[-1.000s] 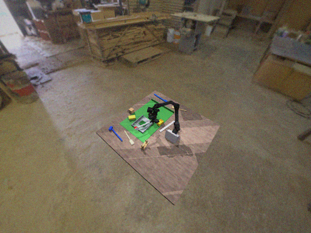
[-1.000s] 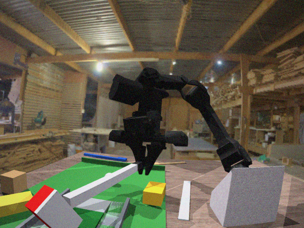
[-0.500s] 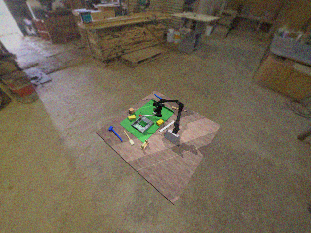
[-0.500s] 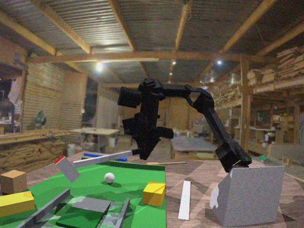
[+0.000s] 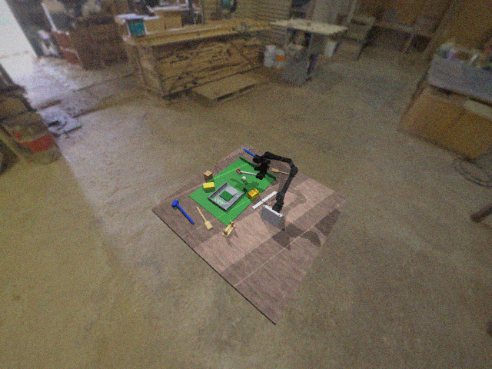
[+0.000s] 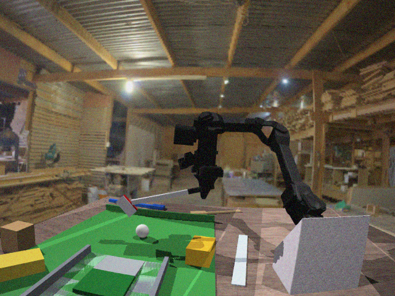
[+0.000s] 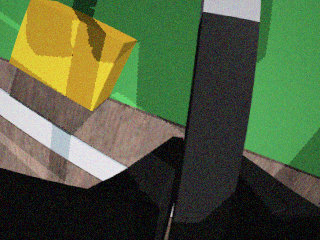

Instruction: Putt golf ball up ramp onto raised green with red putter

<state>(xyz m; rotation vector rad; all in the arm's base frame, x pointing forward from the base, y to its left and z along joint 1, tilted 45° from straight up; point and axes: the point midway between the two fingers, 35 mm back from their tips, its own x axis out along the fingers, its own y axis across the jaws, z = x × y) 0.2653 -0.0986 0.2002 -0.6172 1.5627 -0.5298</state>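
My gripper point(image 5: 260, 175) point(image 6: 204, 193) is shut on the red putter's dark grip point(image 7: 220, 100), above the far part of the green mat. The putter's white shaft point(image 5: 249, 173) point(image 6: 159, 195) slants out and down to its red and grey head point(image 5: 238, 171) point(image 6: 127, 205). The head is tilted and appears off the mat, on the far side of the ball from the ramp. The white golf ball point(image 5: 244, 178) point(image 6: 142, 230) sits on the mat, apart from the head. The grey ramp point(image 6: 120, 264) leads to the raised green point(image 5: 226, 195) point(image 6: 103, 282) between grey side walls.
A yellow-orange block point(image 5: 253, 193) point(image 6: 200, 251) point(image 7: 55, 45) stands right of the ramp; a yellow block point(image 5: 208, 186) point(image 6: 22, 264) and brown cube point(image 5: 207, 174) point(image 6: 17, 237) are left. A white strip point(image 5: 264, 200) point(image 6: 241, 259) lies near the grey wedge point(image 5: 272, 216) point(image 6: 331, 254). A blue mallet point(image 5: 184, 213) lies outside the mat.
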